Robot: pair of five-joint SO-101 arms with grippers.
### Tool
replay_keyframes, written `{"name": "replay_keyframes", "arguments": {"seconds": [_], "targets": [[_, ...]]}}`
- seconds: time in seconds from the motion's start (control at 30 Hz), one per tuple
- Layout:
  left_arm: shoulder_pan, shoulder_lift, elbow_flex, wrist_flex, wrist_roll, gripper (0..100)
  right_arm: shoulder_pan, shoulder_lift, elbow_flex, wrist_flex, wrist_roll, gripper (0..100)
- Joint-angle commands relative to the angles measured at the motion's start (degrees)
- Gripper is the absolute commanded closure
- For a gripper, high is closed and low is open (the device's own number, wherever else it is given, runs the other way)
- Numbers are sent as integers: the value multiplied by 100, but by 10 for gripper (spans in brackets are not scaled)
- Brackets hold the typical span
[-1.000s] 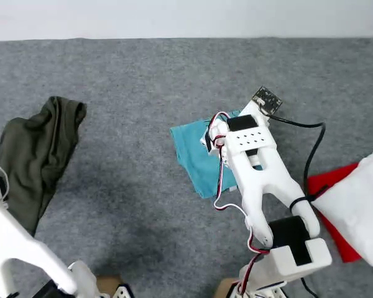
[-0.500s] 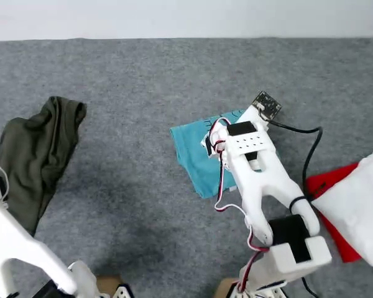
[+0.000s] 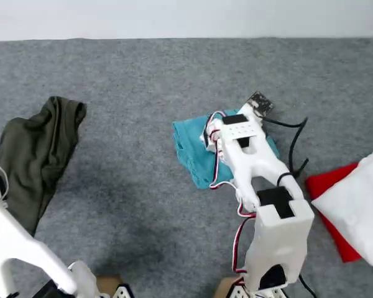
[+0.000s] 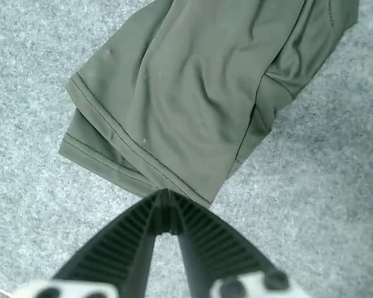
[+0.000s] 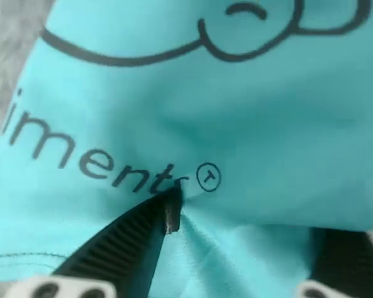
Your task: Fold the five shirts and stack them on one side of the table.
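Teal shirt (image 3: 193, 155), lying at the middle of the table (image 3: 143, 74), bulges between the spread jaws of my right gripper (image 5: 255, 241), which presses into it without having pinched it yet. My left gripper (image 4: 168, 205) hangs closed and empty over the olive shirt (image 4: 193, 93) at the left. I judge I should close low on a full fold before dragging it toward the folded stack (image 3: 354, 202) at right, since it lies print up, its long axis roughly left to right and slightly skewed.
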Motion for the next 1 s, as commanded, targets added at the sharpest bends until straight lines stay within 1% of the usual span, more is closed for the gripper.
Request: {"name": "replay_keyframes", "arguments": {"seconds": [0.0,0.1,0.17,0.27,0.37,0.6,0.73,0.83,0.97], "targets": [[26,-141,-22,-105,-62,997,321,295,-519,-66,-26,824],[26,-141,-22,-105,-62,997,567,303,-589,-66,0,997],[26,-141,-22,-105,-62,997,690,295,-589,-48,9,965],[26,-141,-22,-211,-62,997,813,136,-589,145,141,995],[62,-141,-22,-237,-62,996,813,-242,-589,514,281,991],[396,-185,-48,-202,-62,996,804,-1411,-563,1367,343,991],[396,-193,-57,-193,-62,996,848,-2044,-563,1684,633,991],[396,-193,-57,-193,-62,996,1024,-2457,-563,1886,870,991],[404,-193,-57,-185,-53,996,1508,-2870,-563,2193,1415,991]]}}
